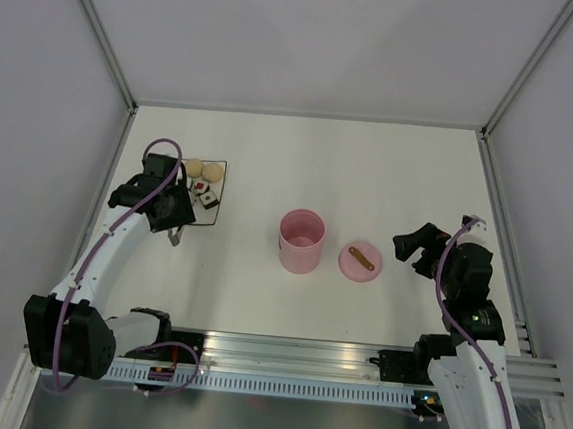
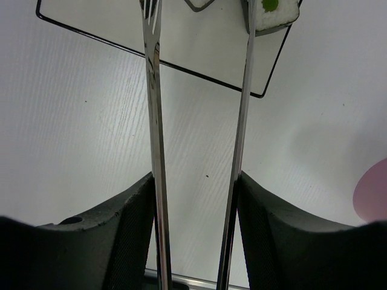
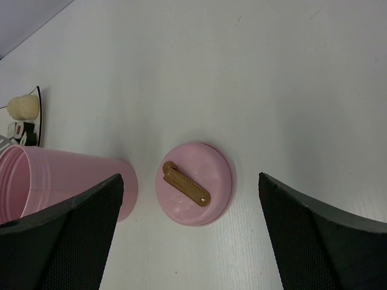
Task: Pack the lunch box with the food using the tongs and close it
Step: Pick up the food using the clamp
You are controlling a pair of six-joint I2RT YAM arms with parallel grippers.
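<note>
Gripping the tongs, the left pincer sits well left of the box. Its fingers press on the outsides of the two silver arms, which stand apart between them. The tongs' tips reach over a black-edged white mat lying left of the box and slightly beyond it. One tip meets a white piece with a green spot and a dark wrap, at the mat's corner nearest the box.

The food lies on that mat. Two beige balls are on its far side, and small black-and-white pieces with red spots lie nearer the arms.

The pink box stands upright and open on the tabletop. Its round pink lid lies flat just right of the box, not touching it, with the brown strap facing up.

The right pincer hovers right of the box and the lid. Its jaws are spread wide and hold nothing.
</note>
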